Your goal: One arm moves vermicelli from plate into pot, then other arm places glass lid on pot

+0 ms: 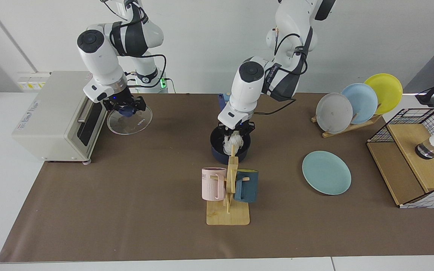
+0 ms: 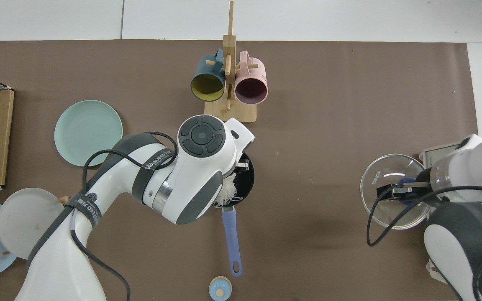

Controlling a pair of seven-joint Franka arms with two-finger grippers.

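left gripper (image 1: 236, 130) jaws clamped on vermicelli (image 1: 233, 142), bundle hung inside pot (image 1: 217, 147) | right gripper (image 1: 126, 107) jaws closed on knob of glass lid (image 1: 129, 121), lid held beside toaster oven (image 1: 57, 114) | plate (image 1: 326, 172) bare on desk (image 1: 126, 195), well apart from pot

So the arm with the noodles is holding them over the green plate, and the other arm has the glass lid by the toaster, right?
Not quite. The left gripper holds the vermicelli over the pot, not the plate, which lies bare off to the side in the facing view. The rest is right: the right gripper grips the glass lid by its knob beside the toaster oven.
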